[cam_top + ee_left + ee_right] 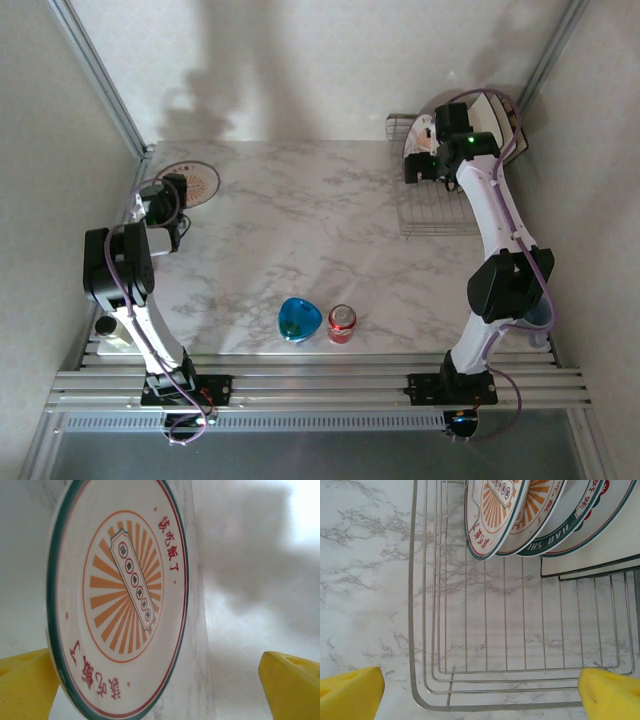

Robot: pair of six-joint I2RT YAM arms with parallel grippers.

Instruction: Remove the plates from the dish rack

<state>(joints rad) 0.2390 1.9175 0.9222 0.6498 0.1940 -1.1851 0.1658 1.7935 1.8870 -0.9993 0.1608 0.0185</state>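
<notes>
Logging both arms. My left gripper (pixel 175 192) sits at the far-left of the marble table (pixel 300 230), jaws spread wide and gripping nothing. In its wrist view one round plate (pixel 120 595) with an orange sunburst lies flat on the table between the yellow fingers (pixel 25 685).

My right gripper (pixel 418 168) hangs over the dish rack (pixel 425 630), jaws likewise wide and empty. Other plates (pixel 505 515) stand on edge, leaning together at the rack's far end, with square cream plates (pixel 605 550) behind them.

I note a blue bowl (pixel 299 319) and a red can (pixel 342 323) near the front edge.
</notes>
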